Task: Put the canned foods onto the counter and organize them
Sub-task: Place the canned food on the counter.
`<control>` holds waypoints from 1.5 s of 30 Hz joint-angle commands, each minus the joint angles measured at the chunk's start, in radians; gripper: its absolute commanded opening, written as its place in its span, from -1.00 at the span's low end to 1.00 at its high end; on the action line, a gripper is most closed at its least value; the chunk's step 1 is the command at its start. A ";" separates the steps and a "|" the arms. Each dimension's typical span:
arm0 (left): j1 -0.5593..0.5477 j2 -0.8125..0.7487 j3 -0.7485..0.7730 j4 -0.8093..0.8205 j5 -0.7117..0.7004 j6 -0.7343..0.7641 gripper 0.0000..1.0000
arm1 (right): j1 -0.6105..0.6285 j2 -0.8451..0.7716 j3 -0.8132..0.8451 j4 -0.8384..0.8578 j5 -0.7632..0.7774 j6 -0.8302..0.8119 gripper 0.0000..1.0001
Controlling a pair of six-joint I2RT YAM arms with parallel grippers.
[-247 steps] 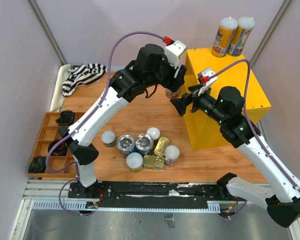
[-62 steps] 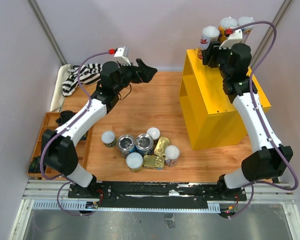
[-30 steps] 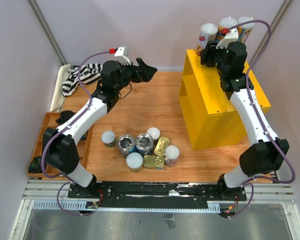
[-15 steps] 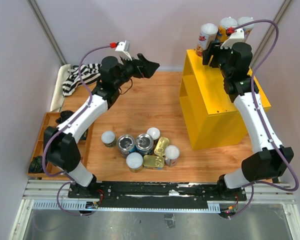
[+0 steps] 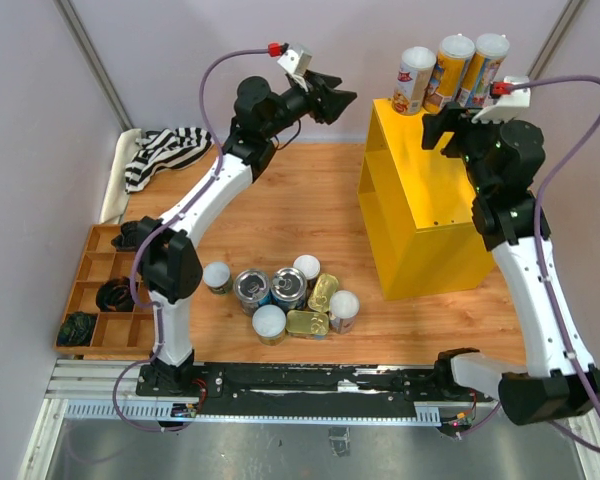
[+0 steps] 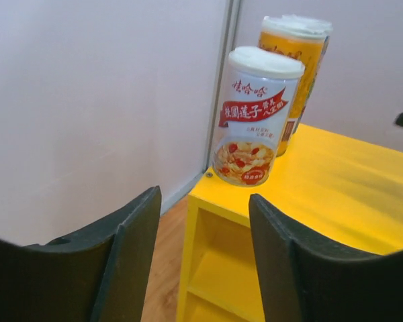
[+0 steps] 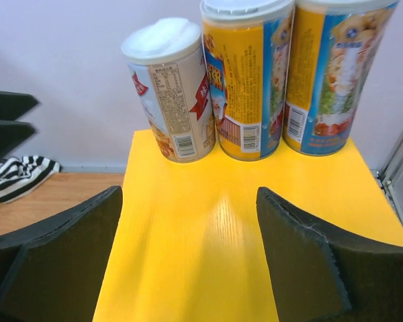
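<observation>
Top view: 3 tubes stand in a row along the back edge of the counter [image 5: 450, 215], namely the red-white tube [image 5: 414, 80] at the left corner, the middle yellow tube [image 5: 452, 72] and the end yellow tube [image 5: 483, 70], all upright and shoulder to shoulder, prob. packed tight to leave the front of the top free for more. The right gripper [image 5: 435, 128] sits just in front of the row and carries nothing. The left gripper [image 5: 348, 98] is raised high near the counter's left side, also w/o a load. The rest of the cans [image 5: 285, 295] are bunched on the table [image 5: 310, 215] near the arm bases, approx. 8, so the job looks about a quarter done. The striped cloth [image 5: 165, 150] and wooden tray [image 5: 92, 290] lie off to the left. Left wrist view: fingers [image 6: 131, 268] spread wide w/ nothing btwn them, aimed at the red-white tube, which stands close to the counter's corner edge; a nudge there could tip it off. Right wrist view: fingers [image 7: 60, 241] parted wide, the bare yellow top btwn them, all 3 tubes standing apart from the jaws; the red-white one stands upright beside its neighbour and touches it.
</observation>
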 commanded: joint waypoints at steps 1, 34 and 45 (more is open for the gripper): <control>-0.030 0.088 0.060 0.090 0.086 0.018 0.13 | -0.025 -0.106 -0.057 0.040 0.034 0.042 0.64; -0.149 0.360 0.366 0.136 0.009 0.036 0.62 | -0.038 -0.207 -0.115 0.009 0.034 0.042 0.67; -0.164 0.383 0.395 0.147 0.062 0.040 0.47 | -0.044 -0.206 -0.117 0.009 0.031 0.045 0.67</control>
